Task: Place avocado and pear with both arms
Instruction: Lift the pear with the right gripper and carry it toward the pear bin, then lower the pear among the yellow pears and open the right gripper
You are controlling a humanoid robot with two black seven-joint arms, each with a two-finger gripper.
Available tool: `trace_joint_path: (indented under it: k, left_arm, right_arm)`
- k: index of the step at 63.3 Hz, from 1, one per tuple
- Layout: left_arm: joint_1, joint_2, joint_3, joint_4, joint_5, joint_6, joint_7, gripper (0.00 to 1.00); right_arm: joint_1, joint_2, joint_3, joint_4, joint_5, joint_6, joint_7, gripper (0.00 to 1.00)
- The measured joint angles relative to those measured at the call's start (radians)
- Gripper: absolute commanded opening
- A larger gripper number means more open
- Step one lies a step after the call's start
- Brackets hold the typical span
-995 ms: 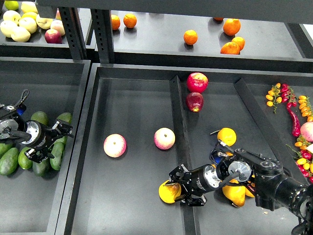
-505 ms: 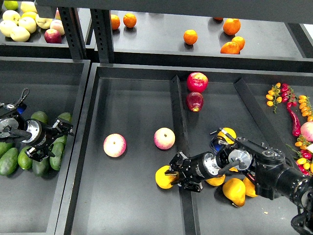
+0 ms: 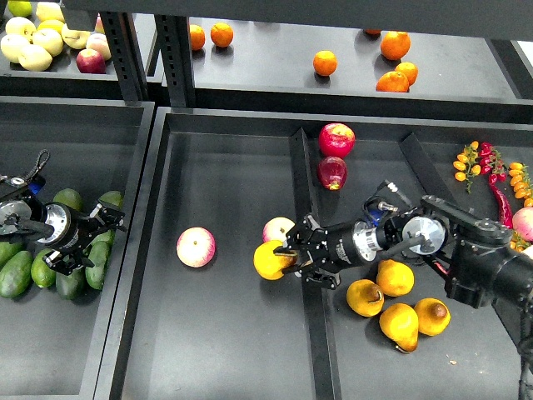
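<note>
My right gripper (image 3: 291,255) is shut on the yellow-orange pear (image 3: 267,261). It holds the pear just left of the centre divider (image 3: 301,192) of the middle tray, close in front of a pink-yellow apple (image 3: 281,226). My left gripper (image 3: 93,240) hovers in the left bin over a pile of avocados. Its prongs stand apart over the very dark green avocado (image 3: 99,252). I cannot tell whether they touch it.
Lighter green avocados (image 3: 15,275) lie to the left of the dark one. Another apple (image 3: 196,247) sits in the middle tray. Two red apples (image 3: 336,139) lie near the divider's far end. Several more pears (image 3: 398,325) lie under my right arm. Chillies and tomatoes (image 3: 500,200) lie at the right. Oranges (image 3: 324,62) sit on the shelf.
My right gripper has carried the pear up and to the left, from nearer the tray's front along the divider to beside the apple. My left arm has barely moved.
</note>
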Motion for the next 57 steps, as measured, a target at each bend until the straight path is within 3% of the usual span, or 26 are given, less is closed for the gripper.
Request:
trace_joint_path:
  k: [57]
  left_arm:
    - [-0.002, -0.003, 0.0, 0.002, 0.001, 0.0, 0.0, 1.0]
  right_arm:
    - [0.05, -0.431, -0.302, 0.292, 0.2, 0.0, 0.0, 0.05]
